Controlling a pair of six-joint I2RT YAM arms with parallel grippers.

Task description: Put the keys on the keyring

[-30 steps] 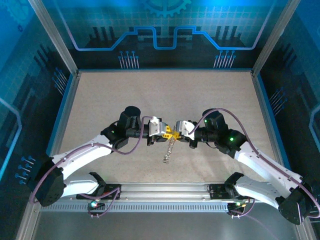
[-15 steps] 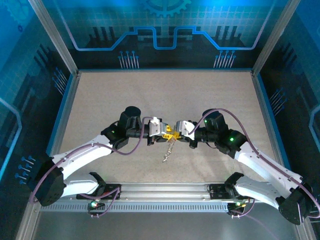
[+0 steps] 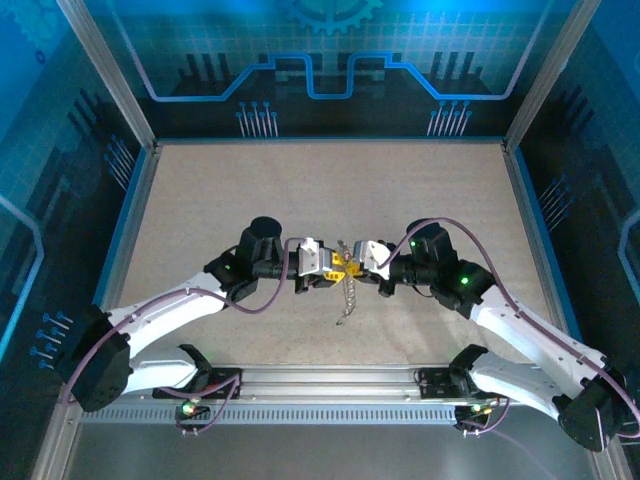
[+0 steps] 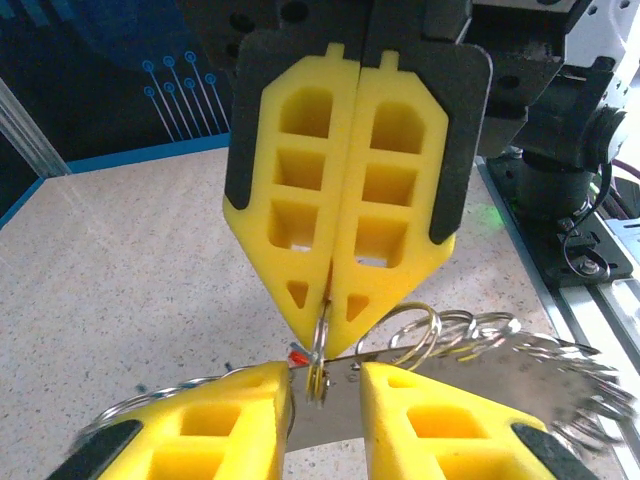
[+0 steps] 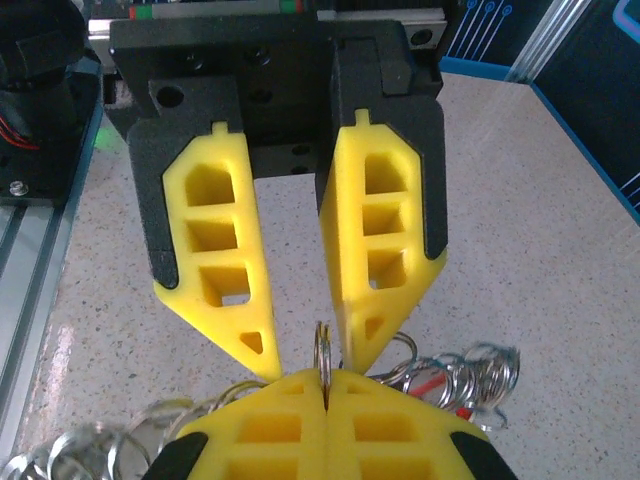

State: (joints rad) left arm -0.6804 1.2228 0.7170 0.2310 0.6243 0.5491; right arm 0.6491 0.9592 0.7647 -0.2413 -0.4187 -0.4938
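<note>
Above the middle of the table (image 3: 200,200), the right gripper (image 3: 360,262) is clamped on a small ring (image 4: 318,362), which stands upright and edge-on at its tips. The left gripper (image 3: 322,270) faces it, fingers parted either side of that ring. From there the keyring (image 3: 345,298), strung with silver pieces (image 4: 545,362), trails down, its long axis running toward the near edge, slanting slightly left.
</note>
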